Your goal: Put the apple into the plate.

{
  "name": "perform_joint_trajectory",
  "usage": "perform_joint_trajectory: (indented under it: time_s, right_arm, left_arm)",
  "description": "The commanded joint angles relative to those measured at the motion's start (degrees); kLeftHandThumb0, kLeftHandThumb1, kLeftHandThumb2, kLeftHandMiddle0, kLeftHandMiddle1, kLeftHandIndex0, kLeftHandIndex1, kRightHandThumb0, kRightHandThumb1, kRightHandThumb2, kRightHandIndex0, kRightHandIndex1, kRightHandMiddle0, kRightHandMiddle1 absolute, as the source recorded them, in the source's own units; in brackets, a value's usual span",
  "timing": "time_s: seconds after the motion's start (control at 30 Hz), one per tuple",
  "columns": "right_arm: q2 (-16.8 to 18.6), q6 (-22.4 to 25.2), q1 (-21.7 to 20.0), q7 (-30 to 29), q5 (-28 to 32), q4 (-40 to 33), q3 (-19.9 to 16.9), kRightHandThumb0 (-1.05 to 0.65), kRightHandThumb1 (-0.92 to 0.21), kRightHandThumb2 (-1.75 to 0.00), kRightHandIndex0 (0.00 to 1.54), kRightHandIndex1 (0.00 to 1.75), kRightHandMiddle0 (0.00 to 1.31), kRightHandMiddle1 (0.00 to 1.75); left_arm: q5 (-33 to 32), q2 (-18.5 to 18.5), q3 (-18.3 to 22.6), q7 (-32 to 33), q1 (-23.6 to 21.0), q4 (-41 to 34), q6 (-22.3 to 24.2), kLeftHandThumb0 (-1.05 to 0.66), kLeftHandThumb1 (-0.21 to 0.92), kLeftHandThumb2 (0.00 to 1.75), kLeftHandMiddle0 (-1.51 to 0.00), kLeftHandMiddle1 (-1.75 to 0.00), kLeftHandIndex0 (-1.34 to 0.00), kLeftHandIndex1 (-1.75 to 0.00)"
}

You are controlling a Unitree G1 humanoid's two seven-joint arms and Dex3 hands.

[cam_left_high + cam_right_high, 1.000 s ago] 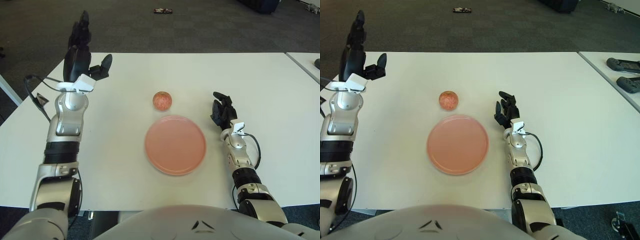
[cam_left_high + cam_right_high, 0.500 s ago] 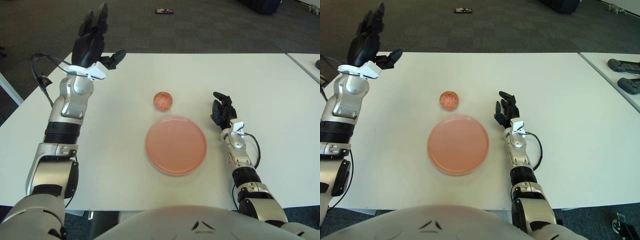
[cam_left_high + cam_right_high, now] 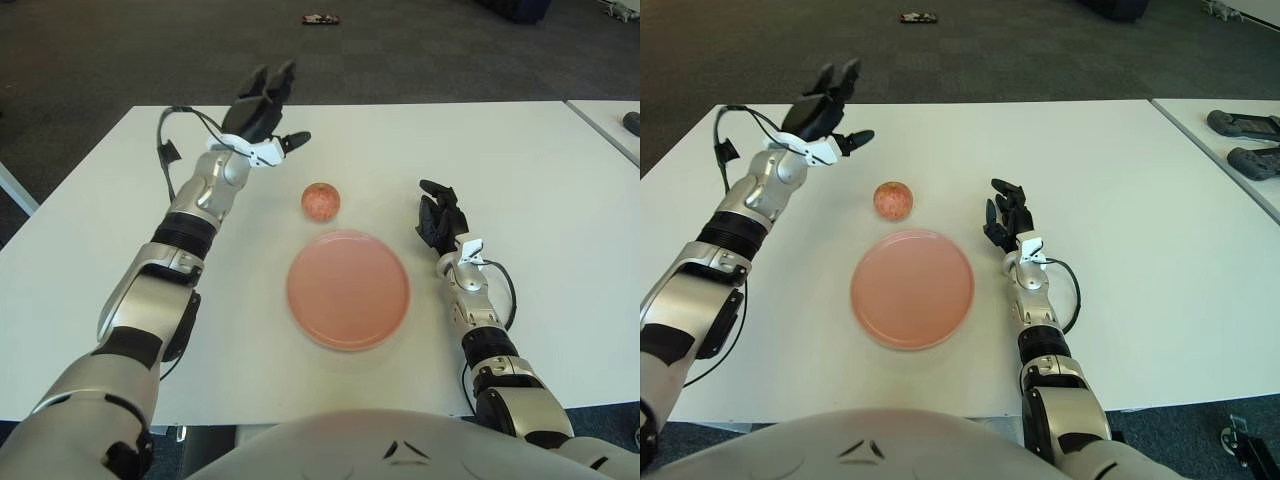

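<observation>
A small reddish apple (image 3: pixel 320 201) lies on the white table (image 3: pixel 520 150), just behind a round pink plate (image 3: pixel 348 289) that holds nothing. My left hand (image 3: pixel 264 112) is raised over the far left part of the table, up and to the left of the apple, with its fingers spread and nothing in them. My right hand (image 3: pixel 439 215) shows to the right of the plate, fingers loosely extended and holding nothing.
A second white table (image 3: pixel 1230 130) stands to the right, with two dark devices (image 3: pixel 1245 125) on it. A small dark object (image 3: pixel 322 18) lies on the carpet beyond the table's far edge.
My left arm has swung forward and rightward, from the table's left edge to a spot near the apple. The apple, the plate and my right hand have stayed in place.
</observation>
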Motion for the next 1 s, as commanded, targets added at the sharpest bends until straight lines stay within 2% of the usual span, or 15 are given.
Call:
perform_joint_trajectory:
  time_s: [0.0,0.33,0.57,0.73,0.97]
  right_arm:
    - [-0.24,2.01,1.34,-0.68,-0.82,2.94,0.21,-0.58,-0.92,-0.66,0.31,0.29,0.0,0.87]
    - [0.2,2.11,0.94,-2.78,-2.28,3.79,0.8,-0.54,-0.88,-0.58,0.32,0.27,0.0,0.83]
    - [0.53,2.21,1.03,-3.58,-2.36,3.6,1.24,-0.5,-0.79,-0.64,0.32,0.25,0.0,0.82]
    - [0.6,2.33,0.96,-4.15,-2.46,3.74,1.34,-0.49,-0.75,-0.68,0.33,0.24,0.0,0.81]
    - [0.94,2.03,1.0,-4.88,-2.89,3.93,1.47,-0.47,-0.73,-0.71,0.34,0.25,0.0,0.79]
  left_arm:
    - [0.81,0.18,-1.1,0.72,-3.43,2.66,-0.21,-1.05,0.92,0.75,0.0,0.0,0.0,0.0]
    - [0.35,-3.34,-3.76,-1.26,-5.91,6.25,2.06,-1.05,0.92,0.7,0.0,0.0,0.0,0.0]
    - [-0.47,-5.76,-5.23,-3.51,-8.21,11.6,2.79,-1.05,0.92,0.7,0.0,0.0,0.0,0.0]
    - [-1.64,-6.11,-5.54,-7.45,-9.26,13.76,2.35,-1.05,0.92,0.69,0.0,0.0,0.0,0.0]
    - [-3.48,-5.3,-5.76,-16.12,-10.34,14.91,2.51,-1.05,0.92,0.7,0.0,0.0,0.0,0.0]
